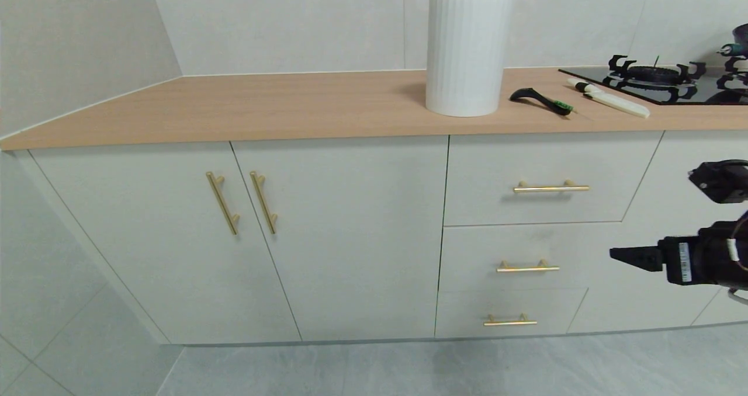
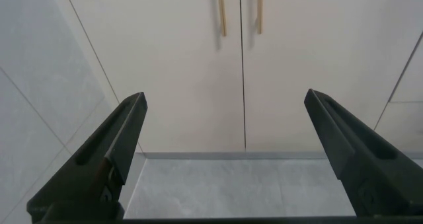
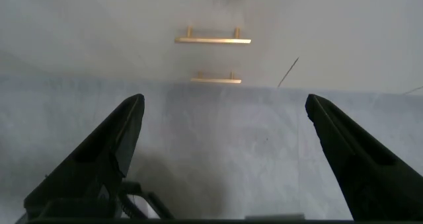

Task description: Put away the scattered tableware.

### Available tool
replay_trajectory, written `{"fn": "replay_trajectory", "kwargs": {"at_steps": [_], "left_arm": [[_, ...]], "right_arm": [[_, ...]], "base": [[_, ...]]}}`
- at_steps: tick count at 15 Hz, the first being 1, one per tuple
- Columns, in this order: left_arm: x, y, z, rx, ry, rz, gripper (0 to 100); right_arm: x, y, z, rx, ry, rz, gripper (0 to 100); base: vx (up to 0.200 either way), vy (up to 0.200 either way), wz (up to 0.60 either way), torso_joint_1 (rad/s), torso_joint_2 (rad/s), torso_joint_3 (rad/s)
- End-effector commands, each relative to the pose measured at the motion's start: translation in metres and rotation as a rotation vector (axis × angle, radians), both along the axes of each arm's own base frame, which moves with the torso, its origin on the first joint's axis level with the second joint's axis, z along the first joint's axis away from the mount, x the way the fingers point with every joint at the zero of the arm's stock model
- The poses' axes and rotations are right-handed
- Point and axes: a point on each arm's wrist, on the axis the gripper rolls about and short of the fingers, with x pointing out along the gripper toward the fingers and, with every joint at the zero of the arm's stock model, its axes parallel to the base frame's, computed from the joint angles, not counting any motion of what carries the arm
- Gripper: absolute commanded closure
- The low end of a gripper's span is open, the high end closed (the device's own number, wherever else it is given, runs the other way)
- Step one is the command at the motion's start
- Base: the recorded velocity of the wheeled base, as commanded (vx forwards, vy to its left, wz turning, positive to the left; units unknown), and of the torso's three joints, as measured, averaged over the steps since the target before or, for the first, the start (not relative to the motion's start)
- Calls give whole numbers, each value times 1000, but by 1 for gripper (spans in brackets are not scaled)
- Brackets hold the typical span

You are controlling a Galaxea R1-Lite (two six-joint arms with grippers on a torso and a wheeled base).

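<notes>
Currently both tools hang low in front of the cabinets (image 1: 350,238), well below the bench (image 1: 263,107) top. The left tool (image 2: 225,100) is spread wide, nothing in it, facing the double doors (image 2: 165,65). The right tool (image 3: 225,102) is equally wide and empty, facing the lower drawer handles (image 3: 213,40) and floor (image 3: 211,151). Tableware sits up on the bench: a black-handled peeler (image 1: 540,100) just beside the tall white container (image 1: 466,51), and a white knife (image 1: 610,100) near it, along the hob (image 1: 672,95) edge. Risks, as I judge: raising the right tool could clip a drawer handle or the bench lip. Both items lie flat and thin, so the tool may scrape and skid them, pushing the knife onto the hob. A wide approach to the peeler could knock the container.
</notes>
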Motion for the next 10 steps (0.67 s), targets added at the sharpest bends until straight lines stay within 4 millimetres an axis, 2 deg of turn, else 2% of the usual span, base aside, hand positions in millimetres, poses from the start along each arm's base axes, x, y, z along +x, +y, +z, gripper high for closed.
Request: {"fn": "replay_trajectory", "kwargs": {"at_steps": [1,7,10], "left_arm": [[0,0,0,0,0,0,0],[0,0,0,0,0,0,0],[0,0,0,0,0,0,0]], "right_arm": [[42,12,-41,-14,135,35,0],[79,24,-73,-28,136,61,0],[85,32,-81,-41,134,91,0]], "base": [[0,0,0,0,0,0],[0,0,0,0,0,0],[0,0,0,0,0,0]]}}
